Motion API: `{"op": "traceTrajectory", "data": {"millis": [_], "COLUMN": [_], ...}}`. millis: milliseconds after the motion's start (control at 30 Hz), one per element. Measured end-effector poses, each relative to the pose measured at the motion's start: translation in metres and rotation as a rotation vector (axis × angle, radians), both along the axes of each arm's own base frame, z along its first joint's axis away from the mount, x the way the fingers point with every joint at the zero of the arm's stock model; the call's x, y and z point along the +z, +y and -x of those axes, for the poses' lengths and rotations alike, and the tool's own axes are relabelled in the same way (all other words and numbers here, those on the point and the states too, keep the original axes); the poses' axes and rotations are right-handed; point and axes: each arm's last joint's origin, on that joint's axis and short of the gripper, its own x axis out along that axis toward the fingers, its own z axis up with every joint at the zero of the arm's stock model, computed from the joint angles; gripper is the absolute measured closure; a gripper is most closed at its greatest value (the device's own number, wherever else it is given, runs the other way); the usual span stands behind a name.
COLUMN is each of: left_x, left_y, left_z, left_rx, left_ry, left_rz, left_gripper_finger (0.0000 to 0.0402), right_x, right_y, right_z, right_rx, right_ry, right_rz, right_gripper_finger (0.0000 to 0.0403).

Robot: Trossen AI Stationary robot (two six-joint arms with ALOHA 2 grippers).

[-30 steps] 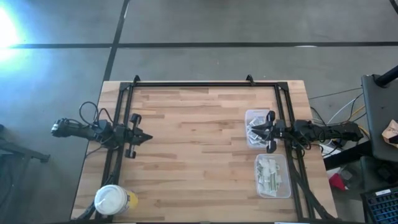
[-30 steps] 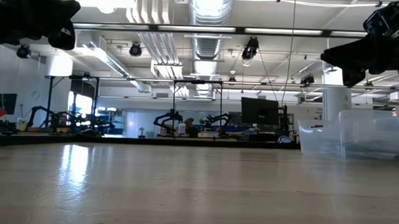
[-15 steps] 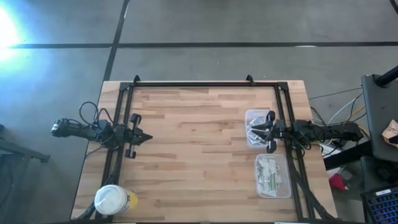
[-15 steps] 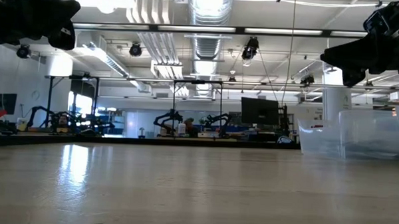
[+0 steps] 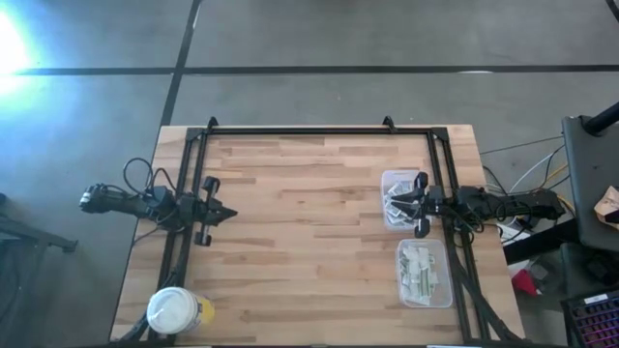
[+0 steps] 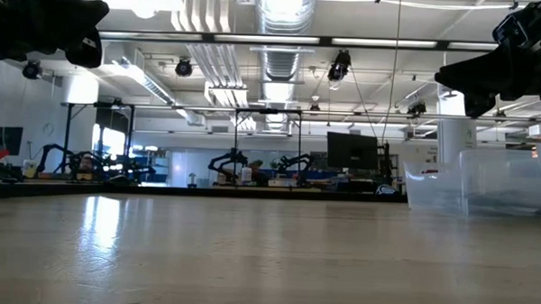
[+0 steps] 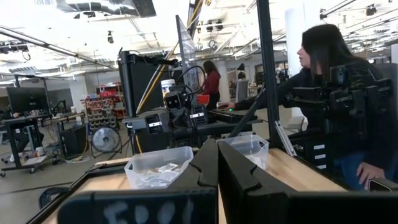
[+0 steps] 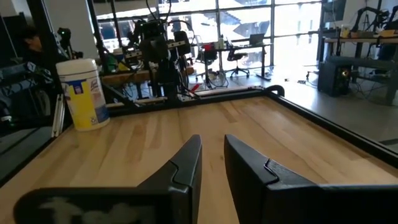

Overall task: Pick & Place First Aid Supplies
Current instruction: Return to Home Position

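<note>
Overhead, we logged packets (image 5: 419,268) in two tubs (image 5: 448,275) at 3 and 4 o'clock; the low view hid them. Noted left gripper (image 5: 231,214) clenched at 9, right gripper (image 8: 212,142) slightly parted at 3.

Open passage across the whole middle of the wooden table (image 5: 309,232); the left gripper (image 5: 230,214) hangs at the left edge and the right gripper (image 5: 395,203) above the upper tub (image 5: 399,178) near the right edge. The lower tub (image 5: 426,300) stands just beside it along that edge, making 2 obstacles there; a white-lidded jar (image 5: 174,311) takes the high view's lower-left corner; a black frame (image 5: 300,130) rims the far and side edges.
</note>
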Motion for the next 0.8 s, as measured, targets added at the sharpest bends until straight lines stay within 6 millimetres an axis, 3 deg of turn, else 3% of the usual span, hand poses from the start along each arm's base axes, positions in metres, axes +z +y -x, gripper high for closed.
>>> {"op": "traceTrajectory", "data": {"millis": [800], "left_x": [-0.0001], "left_y": [0.0000], "left_z": [0.0000], "left_rx": [0.000], "left_ry": [0.000], "left_rz": [0.000], "left_gripper_finger": [0.0401], "right_x": [0.0001], "right_y": [0.0000], "right_z": [0.0000], "right_rx": [0.000], "right_ry": [0.000], "right_rz": [0.000], "right_gripper_finger": [0.0324]}}
